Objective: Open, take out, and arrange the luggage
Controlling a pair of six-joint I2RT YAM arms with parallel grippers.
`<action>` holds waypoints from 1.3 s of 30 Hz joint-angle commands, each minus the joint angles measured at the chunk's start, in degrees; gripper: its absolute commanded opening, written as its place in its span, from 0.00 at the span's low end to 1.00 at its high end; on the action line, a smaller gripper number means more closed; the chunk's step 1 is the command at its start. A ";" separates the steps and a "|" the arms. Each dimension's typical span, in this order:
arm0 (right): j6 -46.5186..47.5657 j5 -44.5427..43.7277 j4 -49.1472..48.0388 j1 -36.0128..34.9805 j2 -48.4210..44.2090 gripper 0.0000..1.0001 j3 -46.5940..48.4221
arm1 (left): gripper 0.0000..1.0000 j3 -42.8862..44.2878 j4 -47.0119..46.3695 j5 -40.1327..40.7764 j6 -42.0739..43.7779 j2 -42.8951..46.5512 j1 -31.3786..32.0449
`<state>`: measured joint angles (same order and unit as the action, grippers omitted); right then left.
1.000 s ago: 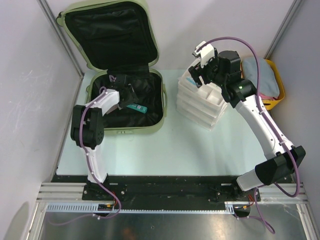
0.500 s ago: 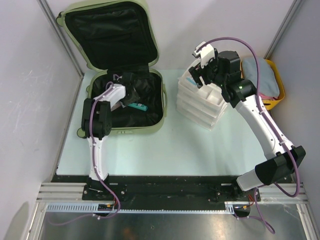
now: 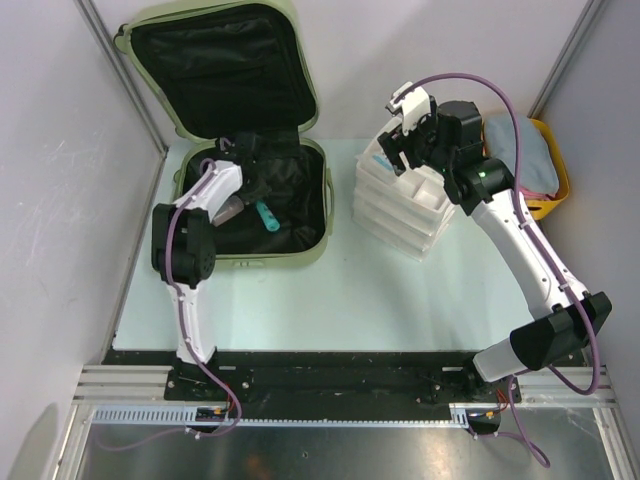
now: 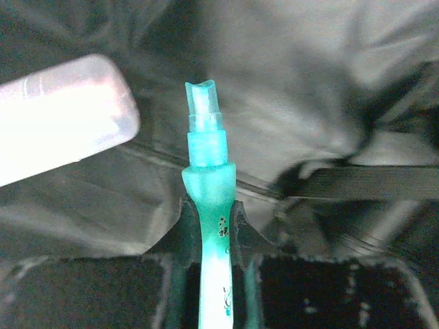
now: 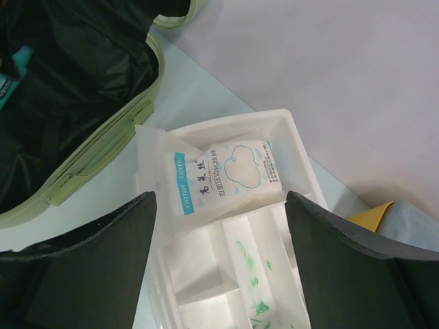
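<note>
Far left of the table: luggage (image 3: 327, 215), lying flat and open, lid propped against the back wall, black lining on show. Down in the lower shell, left gripper (image 4: 209, 229), clamped tight on a bottle (image 4: 206, 171) (teal, spray top), pinching high on the body, nozzle pointing away. Up and to the left in the wrist view, a frosted case (image 4: 62, 113), near the bottle but apart from it. Off to the right, a black strap (image 4: 370, 181) across the lining.

Over on the other side, right gripper (image 5: 219, 226), fingers wide apart, holding nothing, hovering above the white tray (image 3: 395, 225). One cotton packet (image 5: 226, 175) already in the end compartment. Beyond that, a yellow tub (image 3: 561, 180) with a grey-blue cloth (image 3: 520, 150) in it.

Now the trouble ahead. Looks like a lift-out coming, and plenty to spoil it. Smooth round plastic in a narrow pinch: could swivel or slide free on the way up, worse with any jerk. Could catch the strap or lining and drag fabric along. Could clip the shell's rim on the swing toward the tray if carried too low. And at the tray, two arms heading for one spot: risks a bump unless cleared first. Might even fire the spray if regripped higher, on the nozzle.
</note>
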<state>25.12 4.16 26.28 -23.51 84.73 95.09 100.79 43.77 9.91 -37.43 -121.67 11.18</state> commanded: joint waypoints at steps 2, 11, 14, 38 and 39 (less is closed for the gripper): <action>-3.50 2.78 -2.03 0.13 -0.09 0.80 0.98 | 0.00 2.04 -8.08 -3.14 4.29 11.89 0.86; -10.60 11.64 -1.24 0.48 0.87 0.82 1.41 | 0.00 -6.20 -14.92 -16.92 11.06 19.08 0.95; -15.87 19.46 0.09 0.57 2.28 0.82 2.29 | 0.00 -10.51 -22.48 -25.77 14.30 23.13 0.95; -54.91 29.76 -41.66 -5.84 11.33 0.80 -0.78 | 0.00 -29.77 -55.19 -51.22 12.91 47.31 1.12; -55.44 30.46 -42.10 -6.20 11.60 0.81 -0.87 | 0.00 -29.95 -55.19 -51.13 13.00 48.01 1.21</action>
<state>-25.41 34.11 -6.66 -27.83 96.44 92.79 71.96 -5.98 -38.28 -23.14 -77.56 12.01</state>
